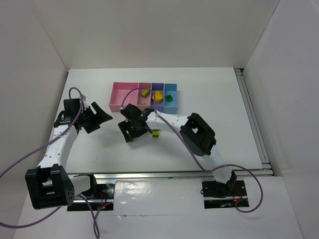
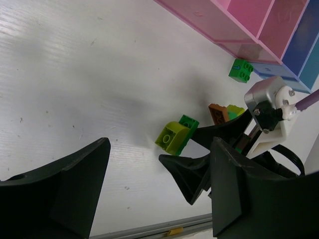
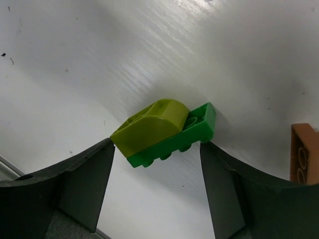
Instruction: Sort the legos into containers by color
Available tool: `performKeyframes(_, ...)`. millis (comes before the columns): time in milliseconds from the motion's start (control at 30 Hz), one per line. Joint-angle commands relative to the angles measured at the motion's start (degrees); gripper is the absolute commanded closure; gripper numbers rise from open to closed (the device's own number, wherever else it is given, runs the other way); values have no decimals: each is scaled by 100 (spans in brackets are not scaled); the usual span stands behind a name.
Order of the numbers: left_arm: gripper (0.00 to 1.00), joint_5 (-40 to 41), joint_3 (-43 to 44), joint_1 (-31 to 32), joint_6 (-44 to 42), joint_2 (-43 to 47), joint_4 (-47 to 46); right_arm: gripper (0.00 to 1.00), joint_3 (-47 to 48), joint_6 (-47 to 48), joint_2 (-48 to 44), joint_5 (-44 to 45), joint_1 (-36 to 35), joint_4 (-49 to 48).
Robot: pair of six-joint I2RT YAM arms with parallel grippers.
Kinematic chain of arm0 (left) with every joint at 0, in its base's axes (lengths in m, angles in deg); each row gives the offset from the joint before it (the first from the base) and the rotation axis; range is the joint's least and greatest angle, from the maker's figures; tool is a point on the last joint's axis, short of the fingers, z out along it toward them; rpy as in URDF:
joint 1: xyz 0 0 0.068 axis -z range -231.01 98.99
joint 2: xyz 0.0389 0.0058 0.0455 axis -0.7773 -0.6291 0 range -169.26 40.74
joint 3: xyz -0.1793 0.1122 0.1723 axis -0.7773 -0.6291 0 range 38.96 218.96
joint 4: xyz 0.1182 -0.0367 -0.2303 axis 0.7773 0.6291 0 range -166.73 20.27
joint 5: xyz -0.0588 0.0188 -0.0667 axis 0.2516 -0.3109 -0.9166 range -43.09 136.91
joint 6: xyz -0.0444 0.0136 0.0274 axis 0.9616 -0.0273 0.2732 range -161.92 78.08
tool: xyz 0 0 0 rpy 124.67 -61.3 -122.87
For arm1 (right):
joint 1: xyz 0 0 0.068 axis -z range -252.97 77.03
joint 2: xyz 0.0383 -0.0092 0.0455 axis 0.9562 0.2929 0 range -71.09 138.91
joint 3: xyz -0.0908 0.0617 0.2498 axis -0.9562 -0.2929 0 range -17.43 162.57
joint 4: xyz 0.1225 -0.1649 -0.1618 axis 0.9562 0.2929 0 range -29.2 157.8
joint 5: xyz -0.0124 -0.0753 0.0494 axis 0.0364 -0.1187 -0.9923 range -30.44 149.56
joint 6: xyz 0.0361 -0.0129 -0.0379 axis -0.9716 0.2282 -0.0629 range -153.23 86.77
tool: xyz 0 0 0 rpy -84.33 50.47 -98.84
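Observation:
The containers (image 1: 118,99) are a row of four joined bins at the back middle. The narrow pink bin holds a yellow-green lego (image 1: 145,92), the blue-purple bin orange-yellow legos (image 1: 158,95), the light blue bin a green lego (image 1: 170,98). My right gripper (image 3: 155,147) is open and low over the table in front of the bins (image 1: 130,134). A yellow-green lego (image 3: 147,124) joined to a green lego (image 3: 199,124) lies between its fingertips. A red-brown lego (image 3: 304,154) lies just to the right. My left gripper (image 2: 159,144) is open and empty, to the left (image 1: 103,117).
In the left wrist view the joined pair (image 2: 172,137), the red-brown lego (image 2: 218,113) and a loose green lego (image 2: 240,69) by the tray front show. Another small lego (image 1: 155,133) lies right of the right gripper. White walls enclose the table.

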Motion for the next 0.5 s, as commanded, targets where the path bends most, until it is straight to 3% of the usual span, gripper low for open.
performKeyframes(0,18,-204,-13,-48,-110,-47,-97,23,78,-38,-81,-129,160,-211)
performKeyframes(200,18,-590,-66,-48,-110,-153,-272,25,921,76,455,-76,161,150)
performKeyframes(300,18,-512,-4,-48,-241,-206,-159,39,983,76,517,-23,108,150)
performKeyframes(333,18,-442,-4,-48,-242,-206,-158,51,931,76,517,29,108,150)
performKeyframes(467,18,-493,-65,-48,-173,-206,-158,68,930,76,403,170,108,150)
